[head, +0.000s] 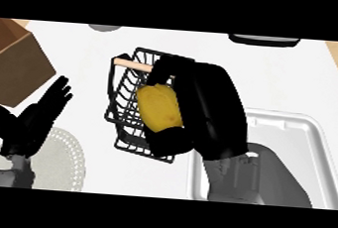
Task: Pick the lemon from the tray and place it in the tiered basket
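Observation:
The yellow lemon (pixel 160 108) is held over the black wire tiered basket (pixel 125 114), whose wooden handle (pixel 133 65) shows at its far end. My right hand (pixel 212 109) curls round the lemon, fingers above it and thumb below, reaching over the basket from the right. The white tray (pixel 313 141) lies at the right, under my right forearm. At the left my left hand (pixel 32 119) rests open with fingers up, apart from the basket.
A brown cardboard box (pixel 7 60) stands at the far left. A white woven placemat (pixel 59 160) lies under my left wrist. A dark object (pixel 265 40) and a grey round one (pixel 104 27) sit at the far edge.

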